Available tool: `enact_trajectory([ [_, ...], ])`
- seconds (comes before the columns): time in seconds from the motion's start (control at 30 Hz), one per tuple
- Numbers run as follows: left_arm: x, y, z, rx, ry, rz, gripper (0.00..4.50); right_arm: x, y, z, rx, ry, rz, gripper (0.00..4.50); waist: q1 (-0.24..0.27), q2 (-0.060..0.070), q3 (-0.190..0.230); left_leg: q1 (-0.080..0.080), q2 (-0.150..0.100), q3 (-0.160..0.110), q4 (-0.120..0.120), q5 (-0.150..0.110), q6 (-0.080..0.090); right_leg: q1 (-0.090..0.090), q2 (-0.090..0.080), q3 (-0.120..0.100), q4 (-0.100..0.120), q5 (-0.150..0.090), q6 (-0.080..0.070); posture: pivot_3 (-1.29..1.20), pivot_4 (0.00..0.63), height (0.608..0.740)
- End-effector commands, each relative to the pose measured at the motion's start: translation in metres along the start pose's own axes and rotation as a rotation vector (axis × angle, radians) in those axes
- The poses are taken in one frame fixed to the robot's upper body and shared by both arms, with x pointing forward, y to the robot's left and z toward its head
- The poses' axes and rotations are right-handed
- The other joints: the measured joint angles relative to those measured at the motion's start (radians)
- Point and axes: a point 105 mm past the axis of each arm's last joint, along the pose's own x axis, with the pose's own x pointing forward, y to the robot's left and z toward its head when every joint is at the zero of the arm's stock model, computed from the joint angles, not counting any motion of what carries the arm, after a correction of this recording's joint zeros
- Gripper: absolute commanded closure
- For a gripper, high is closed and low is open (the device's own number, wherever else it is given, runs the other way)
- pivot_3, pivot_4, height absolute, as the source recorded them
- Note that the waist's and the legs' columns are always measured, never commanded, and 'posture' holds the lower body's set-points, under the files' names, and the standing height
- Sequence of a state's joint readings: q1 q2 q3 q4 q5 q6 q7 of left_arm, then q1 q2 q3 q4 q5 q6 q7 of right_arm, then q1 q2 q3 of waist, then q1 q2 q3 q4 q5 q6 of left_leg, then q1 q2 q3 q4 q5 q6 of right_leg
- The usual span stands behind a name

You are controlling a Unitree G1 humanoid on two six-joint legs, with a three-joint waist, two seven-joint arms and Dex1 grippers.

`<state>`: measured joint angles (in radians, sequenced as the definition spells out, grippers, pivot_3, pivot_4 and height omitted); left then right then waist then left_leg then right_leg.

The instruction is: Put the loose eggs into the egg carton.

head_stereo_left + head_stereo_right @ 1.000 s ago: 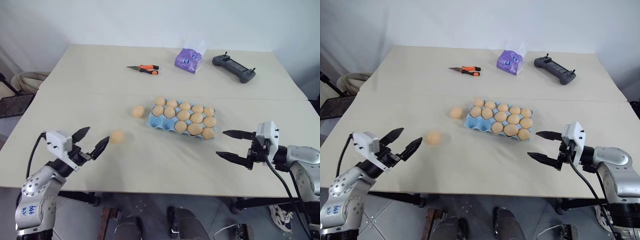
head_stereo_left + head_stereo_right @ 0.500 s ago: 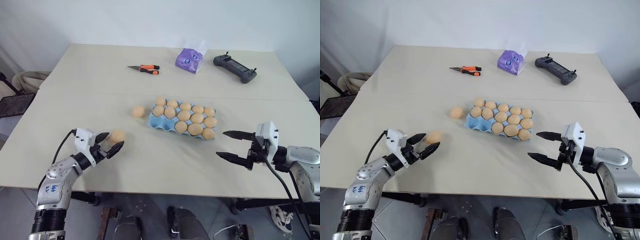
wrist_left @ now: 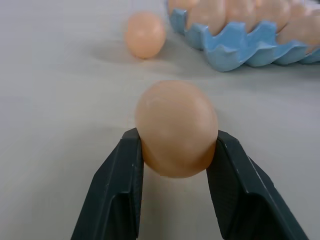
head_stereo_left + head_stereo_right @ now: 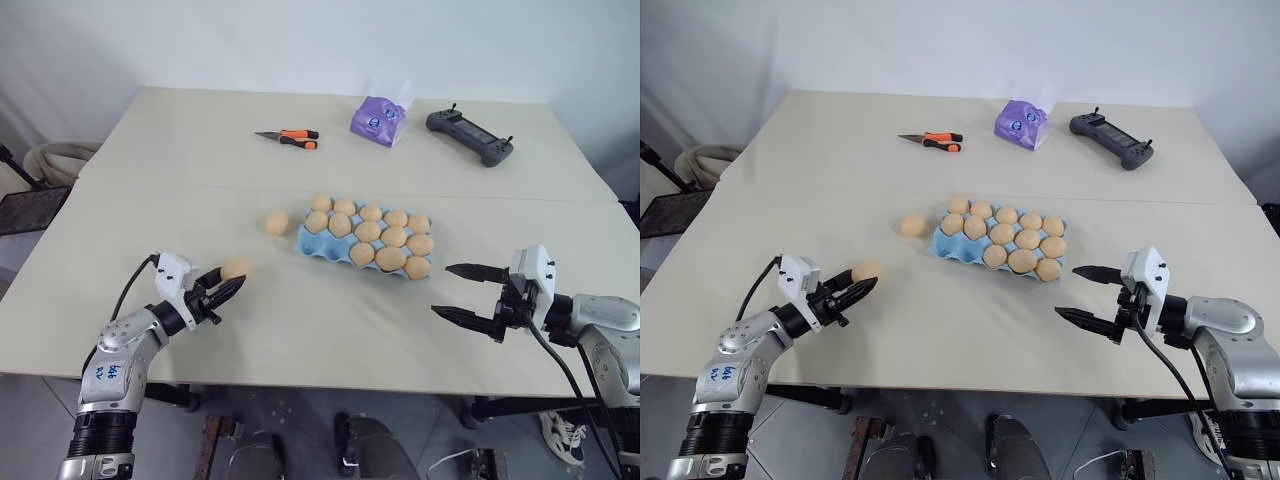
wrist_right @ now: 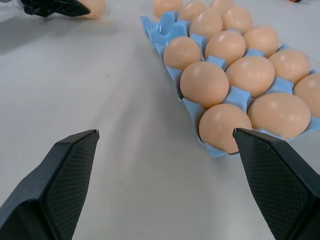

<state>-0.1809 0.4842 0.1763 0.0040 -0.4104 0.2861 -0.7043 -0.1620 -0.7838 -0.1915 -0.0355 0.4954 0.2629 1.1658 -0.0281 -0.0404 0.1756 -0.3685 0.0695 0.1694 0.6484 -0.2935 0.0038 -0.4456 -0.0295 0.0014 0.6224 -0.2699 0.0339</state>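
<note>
One loose egg [image 3: 176, 127], pale tan-orange, rests on the table at the near left, and my left gripper [image 4: 232, 278] is shut on it, one black finger on each side. A second loose egg [image 4: 276, 222] lies just left of the egg carton [image 4: 308, 241]. The carton is a light blue tray in the middle of the table, its visible cups holding several eggs. At the near right, past the carton's right end, my right gripper [image 4: 441, 290] is open with nothing between its fingers and points toward the carton.
At the back of the table lie an orange-handled tool [image 4: 288, 137], a purple pouch [image 4: 377, 117] and a black controller [image 4: 468, 134]. A seam crosses the tabletop behind the carton. Both grippers are close to the table's front edge.
My left gripper moved forward and right to the near egg and closed its fingers on it. The right gripper and the other things have not moved.
</note>
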Motion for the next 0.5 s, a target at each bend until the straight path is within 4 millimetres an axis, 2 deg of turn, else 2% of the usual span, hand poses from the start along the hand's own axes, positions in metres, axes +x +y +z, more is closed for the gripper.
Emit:
enact_trajectory([
  [0.03, 0.016, -0.032, 0.032, 0.032, -0.077, -0.147, 2.79, -0.001, 0.002, 0.008, -0.031, -0.021, -0.006, 0.0, 0.001, 0.0, 0.0, 0.0, 0.0, 0.0, 0.0, 0.0, 0.0, 0.0, 0.0, 0.0, 0.0, 0.0, 0.0, 0.0, 0.15, 0.74],
  [0.23, 0.049, -0.056, 0.049, 0.041, -0.119, -0.221, 2.79, 0.0, 0.003, 0.007, -0.03, -0.029, -0.022, 0.0, 0.001, 0.0, 0.0, 0.0, -0.002, 0.0, 0.001, 0.001, 0.001, 0.001, 0.0, 0.001, 0.0, 0.001, 0.002, 0.0, 0.15, 0.74],
  [0.33, 0.077, -0.06, 0.064, 0.048, -0.191, -0.206, 2.79, -0.001, 0.005, 0.005, -0.027, -0.031, -0.032, 0.0, 0.002, 0.0, 0.0, 0.0, -0.002, 0.0, 0.002, 0.001, 0.001, 0.001, 0.0, 0.001, 0.001, 0.002, 0.003, 0.0, 0.15, 0.74],
  [0.5, 0.108, -0.061, 0.063, 0.057, -0.183, -0.205, 2.79, -0.003, 0.007, 0.004, -0.025, -0.034, -0.051, 0.0, -0.004, 0.0, 0.0, 0.0, -0.003, -0.001, 0.003, 0.002, 0.002, 0.001, 0.001, 0.003, 0.001, 0.002, 0.004, 0.0, 0.15, 0.74],
])
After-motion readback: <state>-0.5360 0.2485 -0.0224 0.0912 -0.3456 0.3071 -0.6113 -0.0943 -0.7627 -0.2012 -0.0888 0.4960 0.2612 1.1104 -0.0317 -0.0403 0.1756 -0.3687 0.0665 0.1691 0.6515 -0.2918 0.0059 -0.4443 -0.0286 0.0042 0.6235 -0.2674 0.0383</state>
